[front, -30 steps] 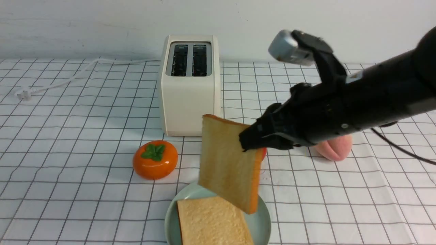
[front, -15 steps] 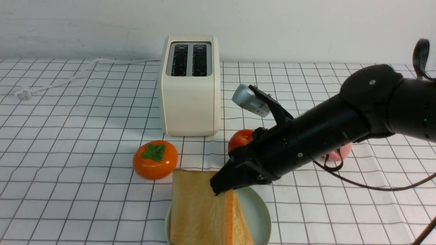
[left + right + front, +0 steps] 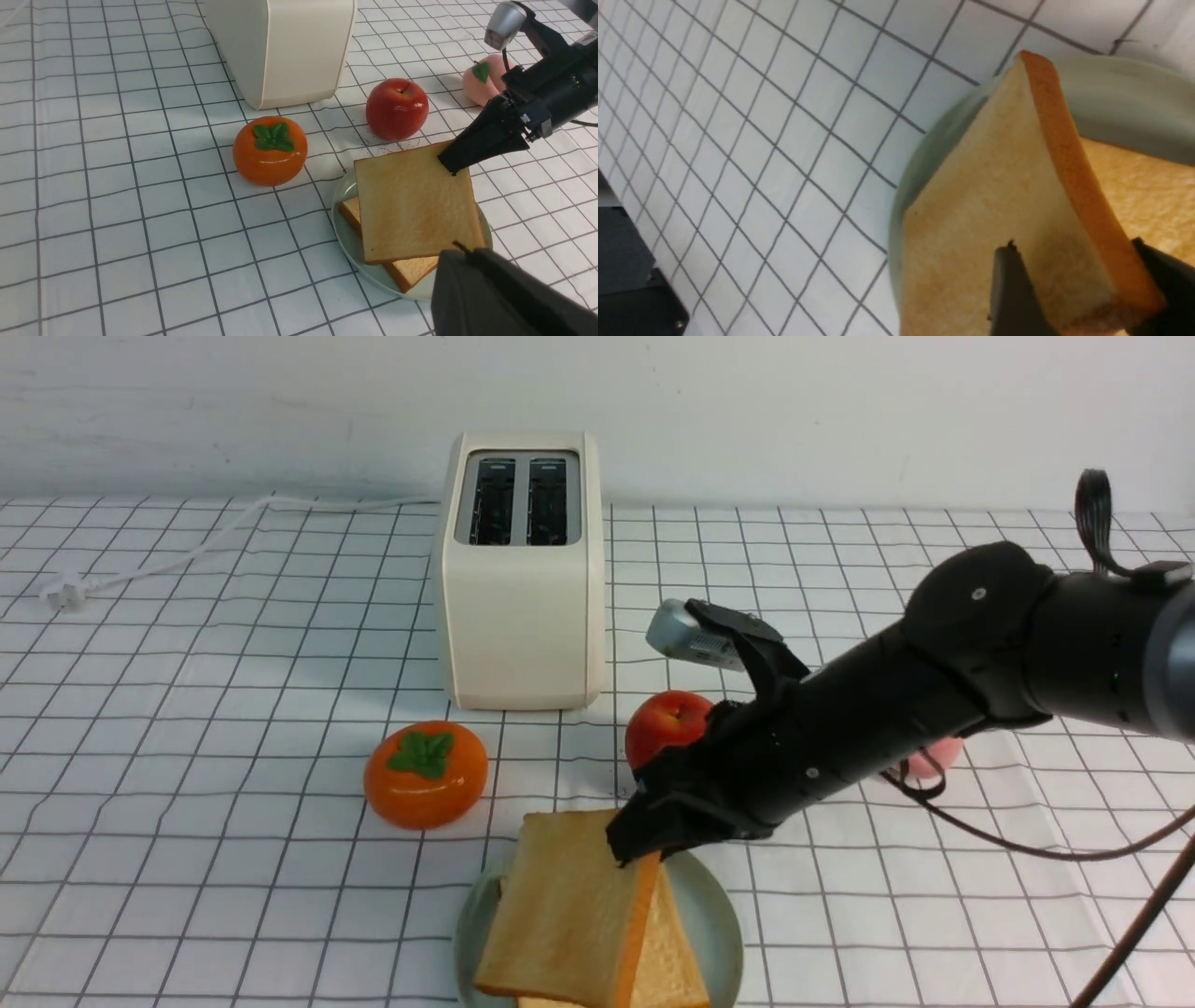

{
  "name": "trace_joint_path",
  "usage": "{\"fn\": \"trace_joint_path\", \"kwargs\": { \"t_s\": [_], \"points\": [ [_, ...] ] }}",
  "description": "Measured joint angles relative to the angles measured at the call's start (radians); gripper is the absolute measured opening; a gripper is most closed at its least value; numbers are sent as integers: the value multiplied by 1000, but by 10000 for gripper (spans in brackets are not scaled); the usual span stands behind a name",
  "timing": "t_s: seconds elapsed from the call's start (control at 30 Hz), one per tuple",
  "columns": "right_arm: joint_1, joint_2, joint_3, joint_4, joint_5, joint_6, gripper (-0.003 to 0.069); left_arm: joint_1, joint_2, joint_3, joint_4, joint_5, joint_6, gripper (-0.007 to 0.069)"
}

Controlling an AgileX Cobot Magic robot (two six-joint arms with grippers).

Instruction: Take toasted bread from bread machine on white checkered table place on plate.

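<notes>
Front view: we see the right hand (image 3: 637, 847) straddling a porous, square toasted bread (image 3: 560, 915) tilted over the smooth round plate (image 3: 714, 919); whether it grips, we cannot tell.

The surface (image 3: 187, 728) is wrinkled white cloth. The toasted bread (image 3: 565, 905) looks matt and finely porous; the plate (image 3: 719, 924) smooth, the orange fruit (image 3: 425, 789) glossy.
</notes>
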State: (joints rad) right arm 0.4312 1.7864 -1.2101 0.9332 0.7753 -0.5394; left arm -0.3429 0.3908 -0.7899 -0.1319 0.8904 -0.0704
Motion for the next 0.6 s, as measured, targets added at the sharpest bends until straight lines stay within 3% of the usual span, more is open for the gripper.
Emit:
{"fn": "trace_joint_path", "kwargs": {
  "t_s": [0.03, 0.07, 0.13, 0.23, 0.37, 0.6],
  "points": [
    [-2, 0, -1, -2, 2, -1, 363, 0, 0, 0, 0, 0, 0, -13],
    [-29, -3, -8, -17, 23, 14, 425, 0, 0, 0, 0, 0, 0, -13],
    [-58, -16, -21, -42, 63, 39, 461, 0, 0, 0, 0, -2, 0, -13],
    [-118, -89, -59, -101, 162, 111, 455, 0, 0, 0, 2, -24, 0, -13],
    [-134, -193, -71, -197, 239, 177, 385, 0, 0, 0, 19, -87, 0, -13],
    [-97, -518, -71, -498, 422, 394, 87, 0, -97, 14, 39, -154, -17, -13]
  ]
}}
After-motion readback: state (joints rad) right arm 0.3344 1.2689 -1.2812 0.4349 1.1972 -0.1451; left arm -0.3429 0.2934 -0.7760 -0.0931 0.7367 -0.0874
